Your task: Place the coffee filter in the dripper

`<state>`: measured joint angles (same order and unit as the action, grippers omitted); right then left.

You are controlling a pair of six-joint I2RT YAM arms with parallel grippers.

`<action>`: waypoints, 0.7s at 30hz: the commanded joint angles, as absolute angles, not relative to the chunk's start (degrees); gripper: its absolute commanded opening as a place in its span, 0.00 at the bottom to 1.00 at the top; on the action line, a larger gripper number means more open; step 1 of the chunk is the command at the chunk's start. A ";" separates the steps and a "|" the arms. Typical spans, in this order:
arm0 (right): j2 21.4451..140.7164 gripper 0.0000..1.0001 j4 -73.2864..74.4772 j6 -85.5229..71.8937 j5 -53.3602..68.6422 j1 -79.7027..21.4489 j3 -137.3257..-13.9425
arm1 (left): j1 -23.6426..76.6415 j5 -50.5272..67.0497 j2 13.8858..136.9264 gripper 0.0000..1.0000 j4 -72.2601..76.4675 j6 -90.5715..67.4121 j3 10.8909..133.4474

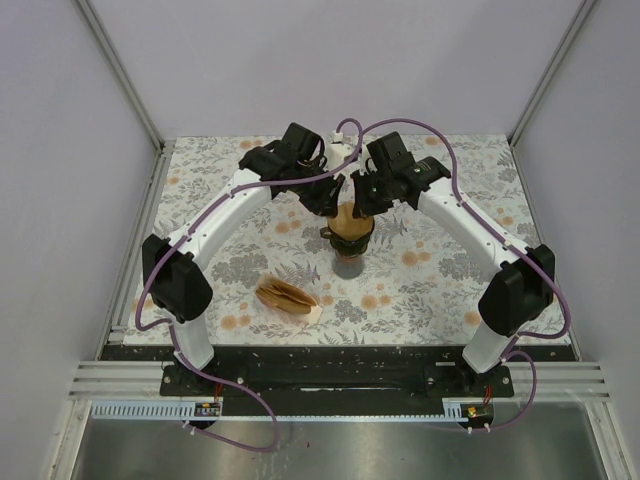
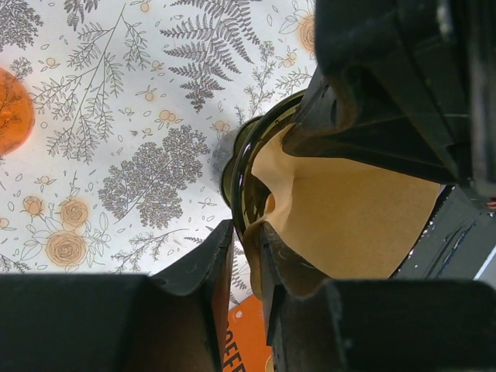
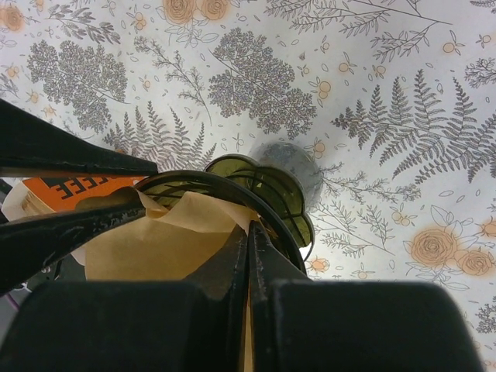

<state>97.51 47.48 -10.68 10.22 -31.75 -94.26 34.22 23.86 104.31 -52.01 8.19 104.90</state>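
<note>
From above, the two arms meet over the middle of the flowered table. The dripper stands there on its grey base, with the brown coffee filter sitting in its mouth and rising above the rim. The left gripper and the right gripper are both at the paper. Nearer and to the left, a stack of spare filters lies flat on the cloth.

In the left wrist view, the filter lines the cup inside the dark green rim, with a crumpled fold at its near edge. The left fingers stand narrowly apart at that rim. Whether they pinch paper I cannot tell.

In the right wrist view, the right fingers are pressed tight together, with a sliver of paper between them, so they look clenched on the filter's edge. The dripper holds only the paper, no grounds or liquid that I can see.

The filter is probably light, thin and easily creased. It is best held by its top edge and eased down, as the small cup could tip.
</note>
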 commanded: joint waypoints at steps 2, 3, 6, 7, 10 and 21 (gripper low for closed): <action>95.54 0.00 44.30 -9.23 13.01 -32.17 -93.60 | 34.98 26.98 103.54 0.29 -50.98 8.88 106.96; 95.54 0.00 44.21 -9.23 13.01 -32.17 -93.52 | 34.98 26.98 103.36 0.31 -50.98 9.05 107.05; 95.36 0.00 43.68 -9.40 13.09 -32.17 -93.08 | 35.07 26.11 103.10 0.32 -50.19 9.32 106.88; 95.36 0.00 43.51 -9.40 13.27 -32.17 -92.90 | 35.07 26.02 103.18 0.32 -49.92 9.32 106.88; 95.71 0.00 42.80 -9.23 14.15 -32.08 -92.81 | 35.07 25.84 103.54 0.32 -48.69 9.40 106.79; 94.92 0.00 40.96 -8.26 16.26 -32.17 -91.23 | 35.07 25.49 102.66 0.48 -43.51 9.84 103.71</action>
